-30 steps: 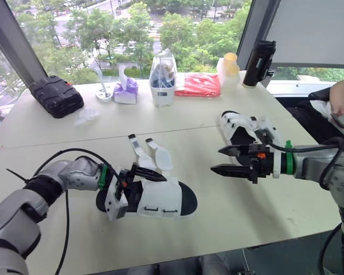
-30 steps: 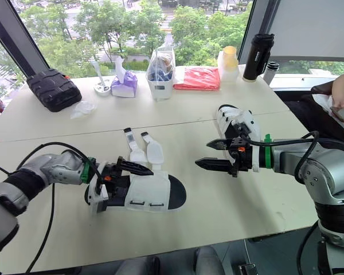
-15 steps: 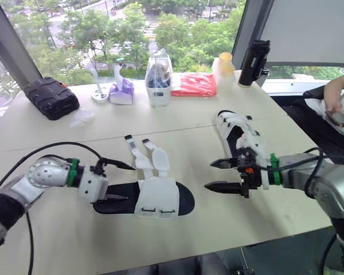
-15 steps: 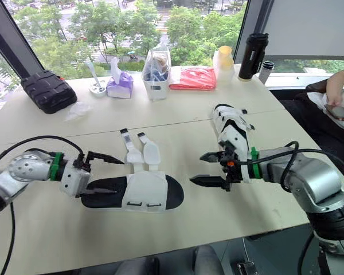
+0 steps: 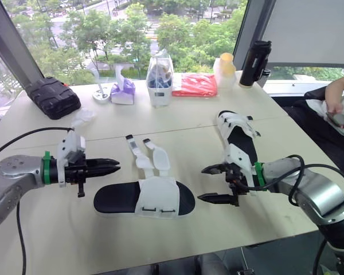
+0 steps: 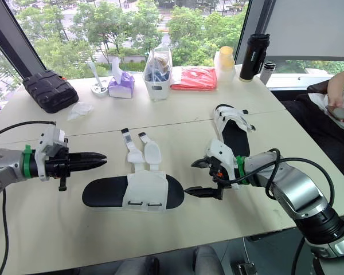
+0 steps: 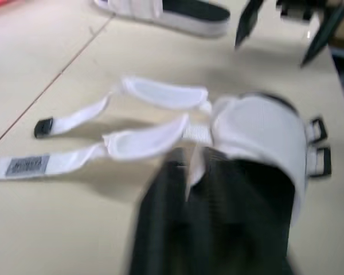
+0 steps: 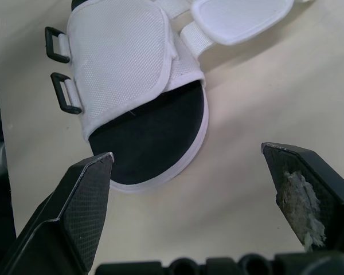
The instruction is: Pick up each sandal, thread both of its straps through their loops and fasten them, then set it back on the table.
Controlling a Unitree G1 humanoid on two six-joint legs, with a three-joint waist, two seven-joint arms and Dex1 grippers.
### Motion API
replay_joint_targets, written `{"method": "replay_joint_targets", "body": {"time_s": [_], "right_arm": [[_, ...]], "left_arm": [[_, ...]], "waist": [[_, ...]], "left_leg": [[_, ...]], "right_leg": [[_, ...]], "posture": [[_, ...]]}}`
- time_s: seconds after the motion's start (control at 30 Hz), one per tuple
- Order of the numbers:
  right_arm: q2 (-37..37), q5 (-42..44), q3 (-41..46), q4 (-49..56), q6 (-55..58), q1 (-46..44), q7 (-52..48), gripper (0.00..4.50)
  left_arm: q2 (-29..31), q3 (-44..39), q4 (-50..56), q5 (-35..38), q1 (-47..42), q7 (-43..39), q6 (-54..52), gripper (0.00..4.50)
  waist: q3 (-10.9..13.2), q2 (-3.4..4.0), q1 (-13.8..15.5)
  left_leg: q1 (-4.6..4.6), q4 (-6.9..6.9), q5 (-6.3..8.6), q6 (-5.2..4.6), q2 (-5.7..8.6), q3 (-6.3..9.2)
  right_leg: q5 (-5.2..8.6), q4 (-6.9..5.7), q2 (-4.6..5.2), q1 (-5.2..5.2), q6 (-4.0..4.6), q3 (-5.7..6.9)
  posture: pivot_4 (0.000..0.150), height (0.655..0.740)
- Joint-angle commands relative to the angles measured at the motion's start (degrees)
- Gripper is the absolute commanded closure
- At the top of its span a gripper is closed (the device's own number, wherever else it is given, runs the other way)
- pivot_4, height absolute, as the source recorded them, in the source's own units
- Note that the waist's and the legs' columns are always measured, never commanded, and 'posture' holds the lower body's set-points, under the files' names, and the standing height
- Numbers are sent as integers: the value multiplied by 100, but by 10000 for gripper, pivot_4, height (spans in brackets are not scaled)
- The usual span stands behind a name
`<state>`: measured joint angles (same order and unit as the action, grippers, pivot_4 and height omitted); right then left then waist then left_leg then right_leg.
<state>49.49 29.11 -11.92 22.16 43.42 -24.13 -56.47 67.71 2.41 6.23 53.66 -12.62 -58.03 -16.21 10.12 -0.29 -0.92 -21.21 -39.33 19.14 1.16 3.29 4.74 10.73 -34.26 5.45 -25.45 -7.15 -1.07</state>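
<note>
A black-soled sandal (image 5: 144, 199) with a white upper lies flat on the table (image 5: 57, 229). Its two white straps (image 5: 144, 156) lie loose, spread away from me. The two black loops (image 8: 62, 69) on its near side hold no strap. My left gripper (image 5: 112, 166) is shut on nothing and hovers just left of the sandal's heel end. Beside the toe (image 8: 149, 143), my right gripper (image 5: 202, 183) stands open with only bare table between its fingers. The second sandal (image 5: 239, 136) lies further back on the right, behind the right gripper.
Along the window side stand a black case (image 5: 51, 97), a tissue pack (image 5: 124, 91), a white tub (image 5: 161, 77), a red packet (image 5: 196, 85), a pale bottle (image 5: 225, 67) and a black flask (image 5: 255, 57). A person's arm (image 5: 338, 100) shows at the far right.
My left gripper has let go of the sandal's heel, drawn back to the left and shut. The sandal now lies flat. My right gripper has moved lower and nearer the toe.
</note>
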Motion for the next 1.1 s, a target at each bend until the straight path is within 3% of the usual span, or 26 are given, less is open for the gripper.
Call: {"method": "replay_joint_targets", "body": {"time_s": [0.03, 0.13, 0.43, 0.73, 1.1], "right_arm": [[-139, -140, 6, 43, -199, -179, -32, 0], [-213, -242, -75, 77, -348, -168, -115, 0], [-419, -632, -408, 32, -829, -129, -348, 43658], [-768, -1373, -1002, -469, -1657, 322, -351, 44731], [-1581, -2018, -1366, -1332, -2608, 39, -421, 44731]], "left_arm": [[-254, -495, 376, 92, 14, 280, -540, 44695], [-481, -686, 513, -24, 55, 384, -829, 44695], [-1083, -1229, 532, -233, 1, 985, -1572, 45000], [-1672, -1360, 500, -283, 100, 1415, -2328, 45000], [-2381, -1206, 227, -770, -17, 1544, -2598, 45000]], "waist": [[0, 0, -4], [0, 0, 2], [0, 0, 14], [-1, -1, 16], [-4, -4, 10]], "left_leg": [[0, 0, 0, 0, -1, 0], [1, 0, 0, 1, -1, 2], [2, 0, -2, 4, 0, 7], [4, 0, -4, 9, 1, 9], [58, 12, -8, 17, -1, 9]], "right_leg": [[0, 0, -1, 0, 0, 0], [0, 0, -2, -1, 1, -1], [-1, 1, -1, 0, 2, -4], [-1, 1, 1, 0, 3, -5], [-6, 0, -2, 36, 10, -10]], "posture": [[1500, 7400], [1500, 7400], [1500, 7400], [1500, 7400], [1500, 7400]]}}
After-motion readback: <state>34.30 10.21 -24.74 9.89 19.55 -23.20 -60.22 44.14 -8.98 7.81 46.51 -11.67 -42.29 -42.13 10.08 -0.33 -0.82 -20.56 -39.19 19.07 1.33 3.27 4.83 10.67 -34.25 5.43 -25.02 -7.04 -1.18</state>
